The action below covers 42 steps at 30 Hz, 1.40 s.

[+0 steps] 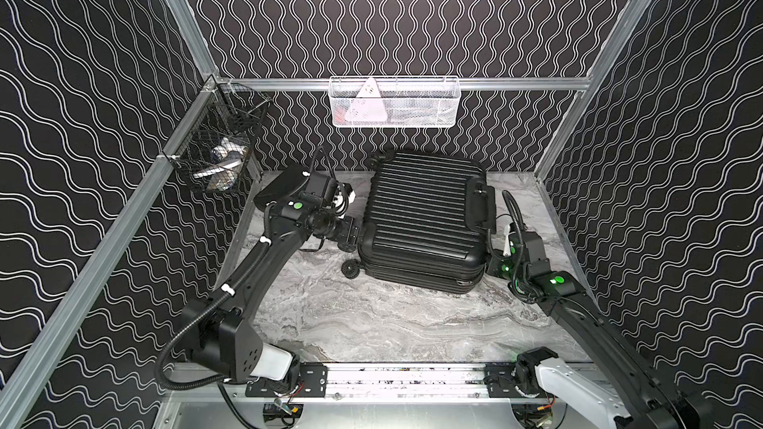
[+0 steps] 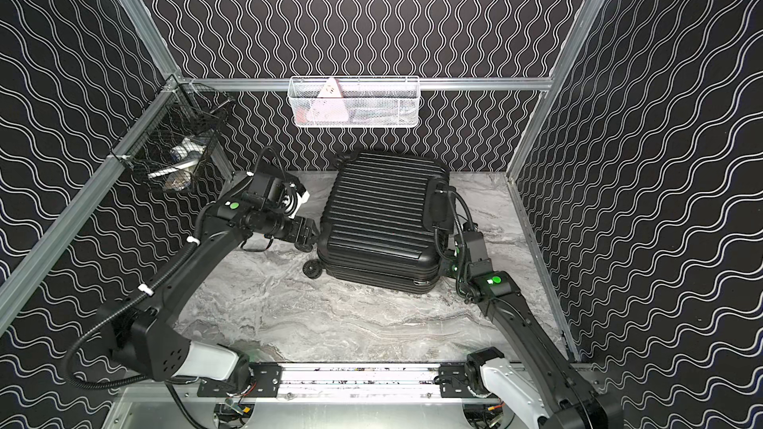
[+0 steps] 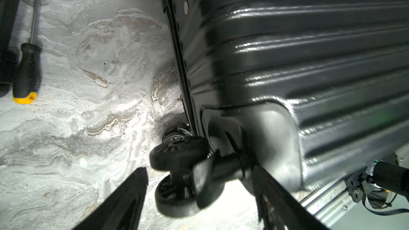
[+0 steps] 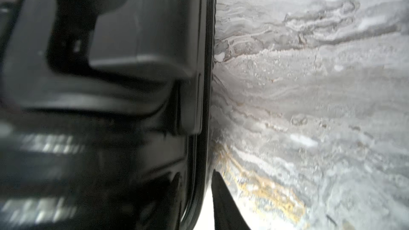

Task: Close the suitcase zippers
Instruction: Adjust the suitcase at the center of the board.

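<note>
Top views high, looking down (near-identical); wrist views close beside suitcase [image 3: 309, 51]

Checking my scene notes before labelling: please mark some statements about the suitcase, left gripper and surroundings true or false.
1. The suitcase lies flat on the table, shells together. True.
2. The screwdriver lies on top of the suitcase. False: it lies on the table.
3. The left gripper is open, its fingers either side of a wheel. True.
4. The white wire basket stands on the table. False: it hangs on the back rail.
</note>
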Tool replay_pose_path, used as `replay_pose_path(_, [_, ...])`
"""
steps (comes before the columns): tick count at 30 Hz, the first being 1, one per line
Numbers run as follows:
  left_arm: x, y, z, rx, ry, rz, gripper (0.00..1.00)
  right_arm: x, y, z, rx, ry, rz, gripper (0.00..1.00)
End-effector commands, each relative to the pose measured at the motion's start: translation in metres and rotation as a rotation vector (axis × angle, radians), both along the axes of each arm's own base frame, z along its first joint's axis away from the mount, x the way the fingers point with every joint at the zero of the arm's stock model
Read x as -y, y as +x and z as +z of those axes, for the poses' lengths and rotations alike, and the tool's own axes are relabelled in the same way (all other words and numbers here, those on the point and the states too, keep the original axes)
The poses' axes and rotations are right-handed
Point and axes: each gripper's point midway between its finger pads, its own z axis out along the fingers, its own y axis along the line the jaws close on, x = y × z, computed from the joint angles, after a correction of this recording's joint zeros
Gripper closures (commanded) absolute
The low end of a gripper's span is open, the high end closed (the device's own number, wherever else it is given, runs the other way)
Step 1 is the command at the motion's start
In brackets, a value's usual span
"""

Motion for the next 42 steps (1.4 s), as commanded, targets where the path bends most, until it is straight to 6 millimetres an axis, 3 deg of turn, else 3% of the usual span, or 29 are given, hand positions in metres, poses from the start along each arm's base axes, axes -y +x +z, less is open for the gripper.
replay_pose_path(1, [-0.009,0.003,0.007,0.058,0.042,0.016,0.15,-0.012,-0.030,-0.012,-0.097,0.120,0.014,0.74])
replay_pose_path(5, [-0.027,0.009,-0.002,0.060,0.071,0.036,0.17,-0.021,-0.056,-0.015,-0.123,0.213,0.046,0.72])
replay_pose_path(9, [-0.050,0.014,-0.019,0.047,0.166,0.110,0.18,-0.020,-0.059,-0.024,-0.140,0.230,0.024,0.71])
replay_pose_path(13, [-0.053,0.018,-0.032,0.027,0.171,0.149,0.20,-0.013,-0.042,-0.026,-0.127,0.170,-0.012,0.75])
replay_pose_path(19, [-0.050,0.018,-0.047,-0.017,0.173,0.123,0.23,-0.027,-0.022,-0.016,-0.124,0.163,0.067,0.74])
replay_pose_path(29, [-0.027,-0.020,-0.042,-0.064,0.053,0.002,0.26,-0.018,0.035,-0.008,-0.105,0.036,0.069,0.75])
replay_pose_path(36, [-0.017,-0.046,-0.034,-0.082,-0.034,-0.032,0.26,-0.038,0.068,-0.011,-0.125,0.036,0.193,0.75])
replay_pose_path(39, [-0.012,-0.051,-0.031,-0.076,-0.079,-0.031,0.25,-0.045,0.078,-0.013,-0.140,0.054,0.229,0.74])
replay_pose_path(42, [-0.020,-0.047,-0.030,-0.032,-0.049,0.011,0.24,-0.043,0.076,-0.009,-0.158,0.052,0.216,0.73])
